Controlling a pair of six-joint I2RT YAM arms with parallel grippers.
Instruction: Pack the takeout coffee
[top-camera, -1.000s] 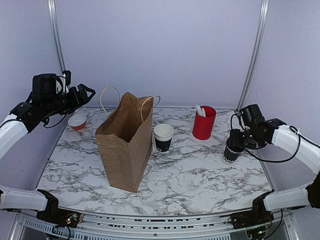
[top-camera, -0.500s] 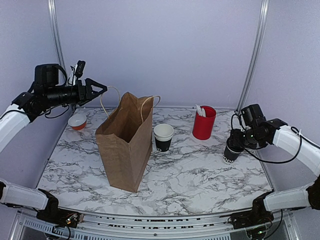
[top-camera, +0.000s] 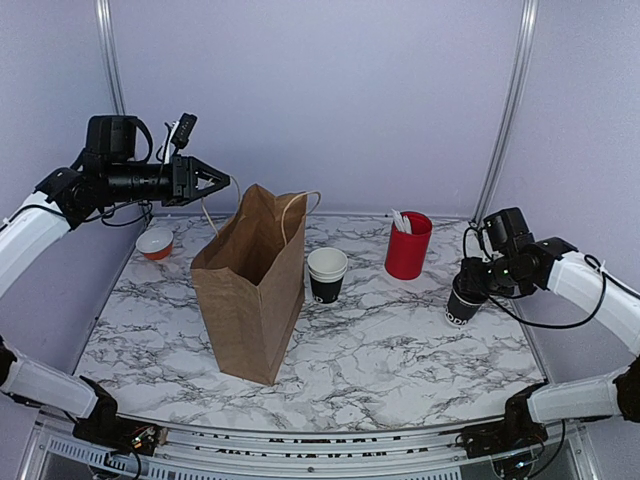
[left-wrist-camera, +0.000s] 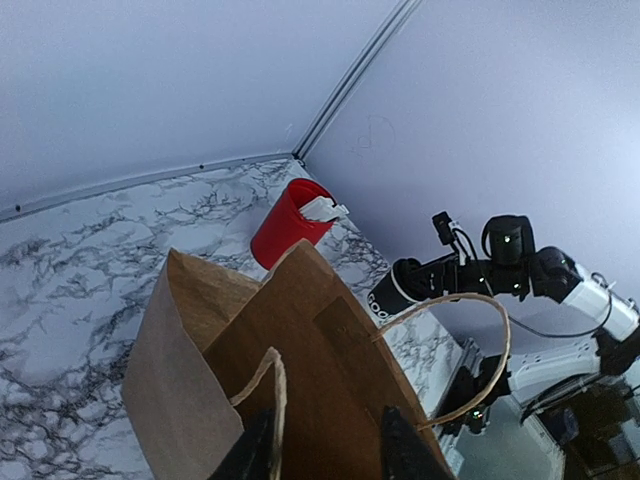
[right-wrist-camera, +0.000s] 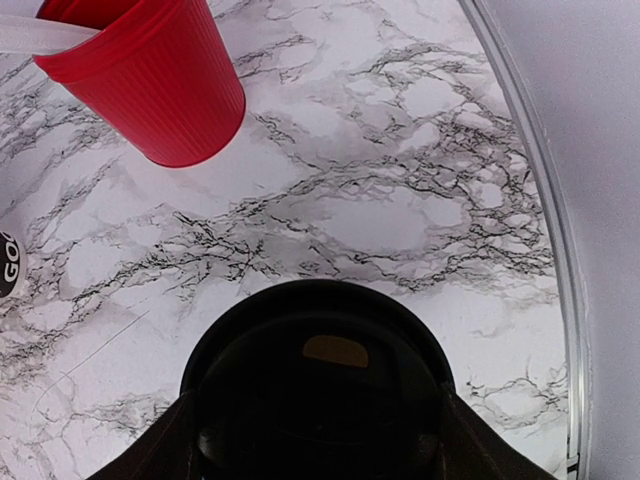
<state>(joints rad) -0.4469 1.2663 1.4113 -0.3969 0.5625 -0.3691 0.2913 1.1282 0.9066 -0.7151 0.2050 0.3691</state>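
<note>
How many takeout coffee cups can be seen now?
At least 3: a stack of open cups beside the paper bag, one lidded cup in the right claw. The bag may hide more.

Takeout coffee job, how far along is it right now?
Early. Done: the paper bag stands open; no cup shows inside it. In hand: the right gripper grips the lidded black cup; the left gripper straddles a bag handle, jaws apart. Left: both that cup and the unlidded cups beside the bag still need bagging.
</note>
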